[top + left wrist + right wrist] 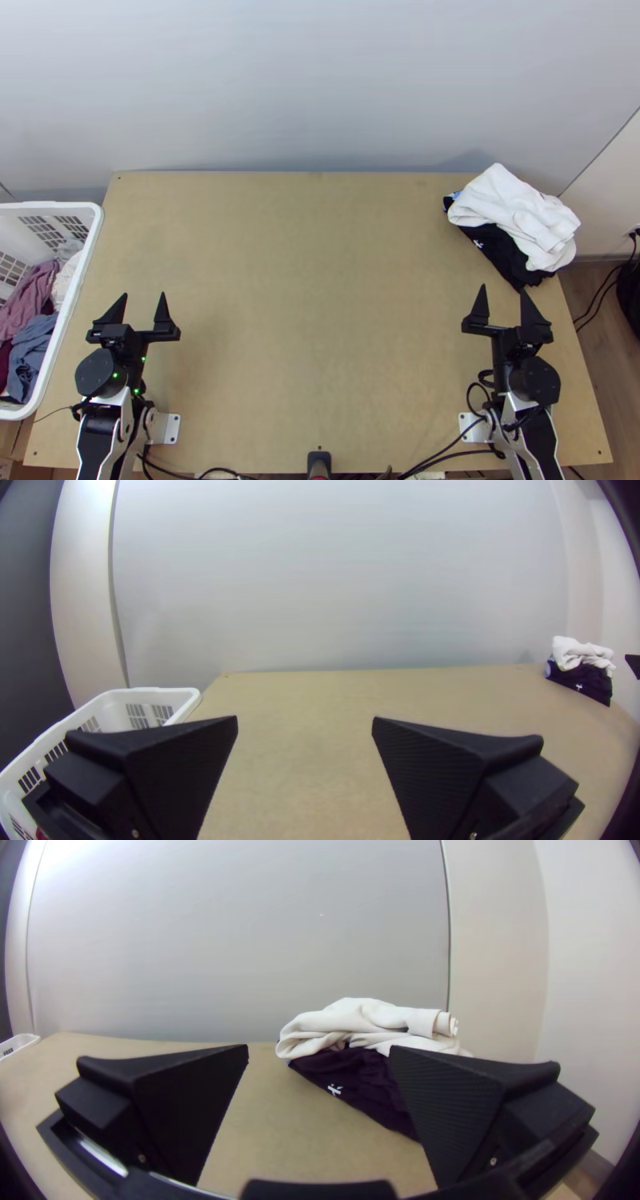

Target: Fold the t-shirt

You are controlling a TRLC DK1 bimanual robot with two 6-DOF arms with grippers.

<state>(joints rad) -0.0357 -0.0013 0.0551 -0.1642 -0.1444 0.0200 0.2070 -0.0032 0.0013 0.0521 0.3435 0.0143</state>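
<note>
No readable words or numbers; a small white mark (335,1089) on the dark cloth (360,1073), toward two o'clock on the table (320,280)

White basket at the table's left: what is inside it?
The basket holds crumpled cloths: mauve, blue-grey, a pale one and some dark red. Whatever lies beneath them is covered and cannot be seen.

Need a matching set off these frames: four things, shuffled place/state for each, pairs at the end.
Things
1. White cloth
2. Basket
3. Left gripper
4. Black cloth

Place or state
A. Open and empty
B. Underneath, partly covered
C. Far left in the top view, clothes inside
D. On top, bunched

Pairs: 1-D, 2-C, 3-A, 4-B
</note>
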